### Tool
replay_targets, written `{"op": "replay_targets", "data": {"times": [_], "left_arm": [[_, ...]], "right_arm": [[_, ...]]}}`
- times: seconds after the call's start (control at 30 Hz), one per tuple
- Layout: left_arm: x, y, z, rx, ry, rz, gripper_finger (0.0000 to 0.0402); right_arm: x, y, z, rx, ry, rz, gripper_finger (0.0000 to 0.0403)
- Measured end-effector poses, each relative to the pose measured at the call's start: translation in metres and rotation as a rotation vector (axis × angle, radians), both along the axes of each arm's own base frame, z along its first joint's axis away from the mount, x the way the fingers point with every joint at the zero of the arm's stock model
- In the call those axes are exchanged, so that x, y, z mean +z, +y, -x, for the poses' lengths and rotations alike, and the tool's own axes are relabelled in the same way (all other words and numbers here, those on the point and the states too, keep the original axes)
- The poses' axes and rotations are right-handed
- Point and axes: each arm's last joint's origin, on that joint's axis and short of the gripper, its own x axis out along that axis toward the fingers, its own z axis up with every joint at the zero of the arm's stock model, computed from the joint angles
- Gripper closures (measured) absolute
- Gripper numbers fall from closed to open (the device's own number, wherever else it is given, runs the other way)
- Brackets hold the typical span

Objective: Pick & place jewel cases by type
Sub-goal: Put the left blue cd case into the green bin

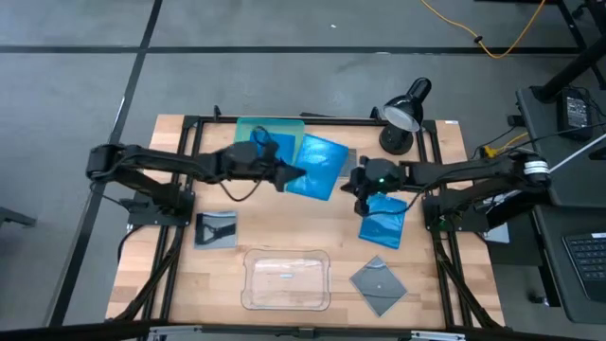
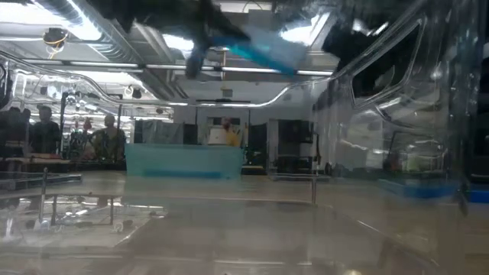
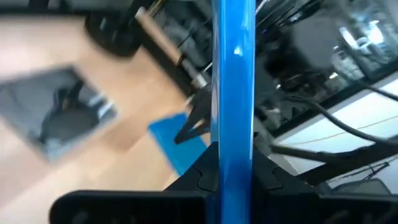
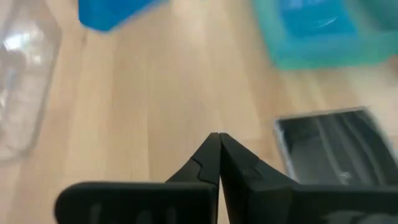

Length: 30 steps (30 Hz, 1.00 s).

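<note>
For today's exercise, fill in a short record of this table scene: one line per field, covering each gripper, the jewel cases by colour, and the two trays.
left gripper: shut on blue case, held above the table near the teal tray
right gripper: shut, holding nothing, above the table at centre right
blue cases: one held; one on the table under the right arm
grey cases: one at left, one at front right
teal tray: back centre
clear tray: front centre
desk lamp: back right

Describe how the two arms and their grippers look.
Both arms are dark, jointed links with black cables running along them. The left gripper and the right gripper each have two black fingers with plain, straight inner edges on a black crossbar. The right arm shows a small green light and a white band near its base.
</note>
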Motion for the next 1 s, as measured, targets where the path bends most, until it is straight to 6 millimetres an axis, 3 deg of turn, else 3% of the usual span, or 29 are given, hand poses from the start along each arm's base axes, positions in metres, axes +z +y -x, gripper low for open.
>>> {"op": "replay_targets", "data": {"times": [0.27,0.57,0.8,1.0], "left_arm": [[0.035,-0.004,0.034,-0.01,-0.051,-0.199,0.0383],[0.052,-0.007,0.061,0.0,-0.037,-0.415,0.0383],[0.068,-0.022,0.078,-0.057,-0.052,-0.878,0.0383],[0.088,-0.037,0.087,0.033,0.002,-1.132,0.0383]], "right_arm": [[0.029,0.001,0.016,-0.05,-0.15,-0.054,0.0393],[0.034,0.001,0.019,-0.077,-0.185,-0.097,0.0393],[0.034,0.002,0.019,-0.088,-0.187,-0.12,0.0393],[0.034,0.002,0.019,-0.1,-0.185,-0.138,0.0393]]}}
